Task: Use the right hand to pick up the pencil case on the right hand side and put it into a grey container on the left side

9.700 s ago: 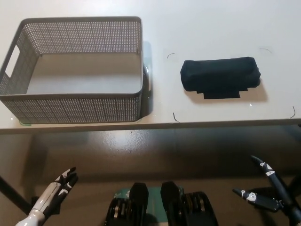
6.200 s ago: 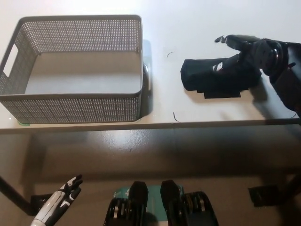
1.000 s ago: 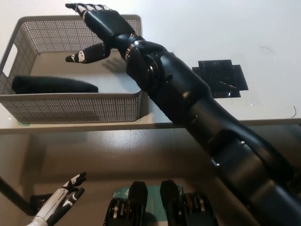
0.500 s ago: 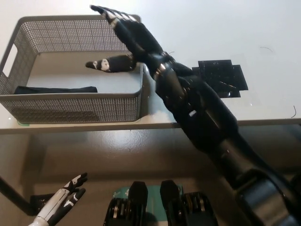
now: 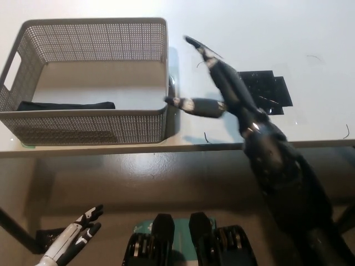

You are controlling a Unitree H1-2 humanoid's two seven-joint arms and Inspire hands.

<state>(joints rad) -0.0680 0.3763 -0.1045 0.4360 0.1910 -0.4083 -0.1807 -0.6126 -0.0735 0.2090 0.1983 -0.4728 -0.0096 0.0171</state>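
Now pencil case (image 5: 65,105) lies in grey container (image 5: 89,77); right robot hand (image 5: 213,88), spread and empty, is clear of its near wall.

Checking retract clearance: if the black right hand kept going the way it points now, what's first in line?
Probably nothing: the black right hand points up-left over bare white table, passing right of the grey mesh container. Depth is unclear.
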